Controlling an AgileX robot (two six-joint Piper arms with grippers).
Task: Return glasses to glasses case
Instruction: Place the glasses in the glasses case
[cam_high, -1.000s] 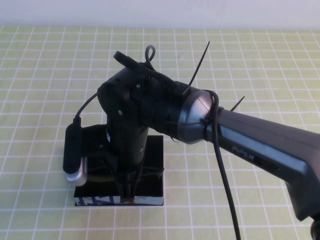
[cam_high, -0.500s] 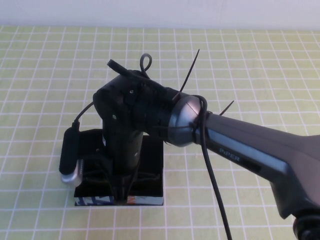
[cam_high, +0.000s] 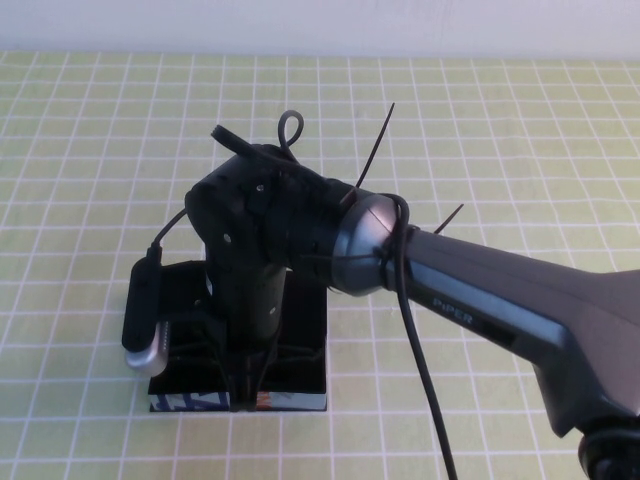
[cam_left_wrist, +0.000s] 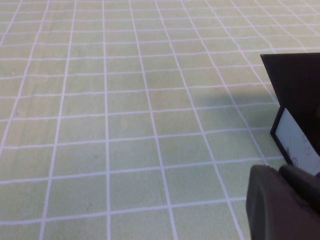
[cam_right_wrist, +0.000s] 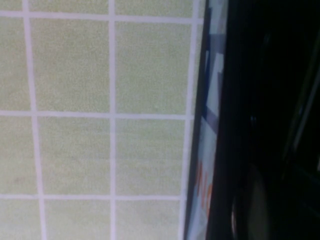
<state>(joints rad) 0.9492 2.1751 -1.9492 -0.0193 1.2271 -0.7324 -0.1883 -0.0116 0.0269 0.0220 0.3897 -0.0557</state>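
Right gripper: down over the front edge of the glasses case; grasp state cannot be told. Glasses: hidden, presumably beneath it. Left gripper: parked beside case. Your risk: lifting off crooked could drag the frames out.

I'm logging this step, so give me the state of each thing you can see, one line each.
glasses case: open, flat on the table.
glasses: hidden under the arm, cannot tell.
right gripper: lowered over the case, near its patterned front edge.
left gripper: low beside the case, off to its side.
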